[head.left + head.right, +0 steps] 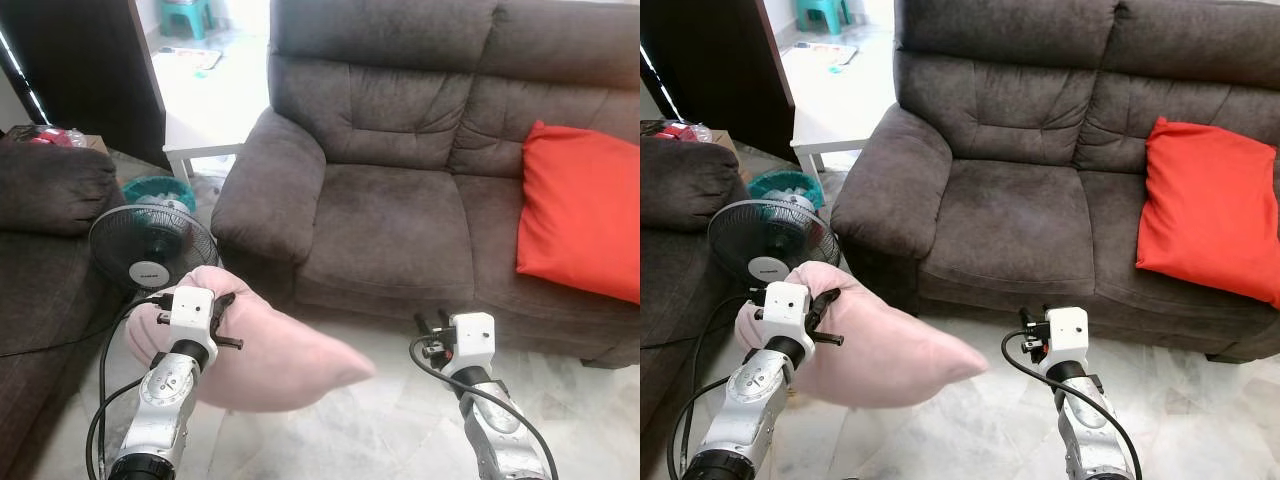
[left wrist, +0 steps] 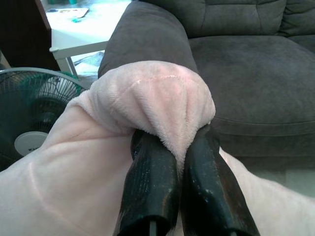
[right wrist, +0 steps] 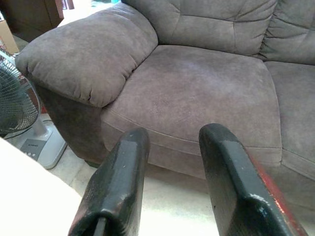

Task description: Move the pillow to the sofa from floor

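a: where do the two head views look from?
b: from above, forward and down, across the floor (image 1: 400,430) to the grey sofa (image 1: 390,215). both share the sofa, the red cushion (image 1: 1205,210) and the fan (image 1: 765,240), shifted slightly sideways between them.
a: and the wrist views?
b: the left one sits very close behind the left tool (image 2: 173,150), facing the pink pillow (image 2: 147,98) and the sofa arm. the right one looks past the right tool (image 3: 174,140) at the same sofa seat, nearer than the head.

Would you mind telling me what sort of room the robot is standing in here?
Most likely a home living room: a dark grey sofa with a red cushion, a standing fan and a tiled floor.
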`<state>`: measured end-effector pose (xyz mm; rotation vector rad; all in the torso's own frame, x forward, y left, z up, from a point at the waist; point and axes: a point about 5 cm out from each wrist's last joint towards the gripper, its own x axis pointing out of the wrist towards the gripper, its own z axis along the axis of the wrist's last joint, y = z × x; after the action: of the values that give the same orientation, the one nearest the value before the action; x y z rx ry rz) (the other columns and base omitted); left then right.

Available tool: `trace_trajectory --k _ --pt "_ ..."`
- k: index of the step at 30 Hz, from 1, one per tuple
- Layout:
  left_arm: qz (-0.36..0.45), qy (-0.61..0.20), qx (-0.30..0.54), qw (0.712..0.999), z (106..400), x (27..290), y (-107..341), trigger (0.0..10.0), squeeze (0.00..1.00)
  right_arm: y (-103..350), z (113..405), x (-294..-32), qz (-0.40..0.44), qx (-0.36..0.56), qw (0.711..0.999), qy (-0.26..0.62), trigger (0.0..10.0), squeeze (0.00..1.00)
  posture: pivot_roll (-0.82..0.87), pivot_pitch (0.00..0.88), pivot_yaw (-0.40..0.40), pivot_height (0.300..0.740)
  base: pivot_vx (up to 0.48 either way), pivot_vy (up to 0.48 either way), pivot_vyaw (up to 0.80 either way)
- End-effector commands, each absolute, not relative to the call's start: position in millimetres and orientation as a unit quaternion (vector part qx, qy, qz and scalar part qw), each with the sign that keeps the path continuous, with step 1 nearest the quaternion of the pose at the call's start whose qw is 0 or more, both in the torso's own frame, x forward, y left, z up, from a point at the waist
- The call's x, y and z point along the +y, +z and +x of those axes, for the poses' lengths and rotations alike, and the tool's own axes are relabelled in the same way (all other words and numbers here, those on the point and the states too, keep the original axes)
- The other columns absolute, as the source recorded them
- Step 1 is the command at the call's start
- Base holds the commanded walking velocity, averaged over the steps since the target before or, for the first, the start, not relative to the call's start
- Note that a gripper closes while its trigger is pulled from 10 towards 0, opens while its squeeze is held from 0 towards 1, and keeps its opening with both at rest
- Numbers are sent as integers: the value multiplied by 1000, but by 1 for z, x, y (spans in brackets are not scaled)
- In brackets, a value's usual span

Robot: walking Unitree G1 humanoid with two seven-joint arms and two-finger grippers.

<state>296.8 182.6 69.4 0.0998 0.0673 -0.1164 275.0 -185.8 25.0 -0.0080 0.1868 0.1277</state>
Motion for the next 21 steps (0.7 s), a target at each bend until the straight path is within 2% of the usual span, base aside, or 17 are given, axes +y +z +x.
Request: trace_trajectory --k 1,5,6,7,9,16,21 --pt "49 -60 -19 997 306 182 93 10000 0 25 276 -187 -7 96 993 63 10000 0 92 37 -52 740 0 0 0" --pt "48 -74 -16 996 306 178 93 10000 0 25 276 -187 -9 98 993 64 10000 0 88 42 -49 740 0 0 0" --pt "46 -128 -15 991 311 167 100 10000 0 7 269 -180 -78 168 973 136 10000 0 78 18 -33 740 0 0 0" --pt "46 -128 -15 991 311 167 100 10000 0 7 269 -180 -78 168 973 136 10000 0 78 18 -33 740 0 0 0" --pt "45 -192 -13 980 315 155 109 10000 0 -13 259 -176 -148 244 937 199 10000 0 80 9 -31 740 0 0 0" --pt "41 -194 -16 980 313 150 108 10000 0 -8 267 -182 -110 236 956 136 10000 0 84 1 -37 740 0 0 0" --pt "34 -213 -19 976 312 144 111 10000 0 -8 267 -181 -118 242 951 153 10000 0 84 12 -39 740 0 0 0"
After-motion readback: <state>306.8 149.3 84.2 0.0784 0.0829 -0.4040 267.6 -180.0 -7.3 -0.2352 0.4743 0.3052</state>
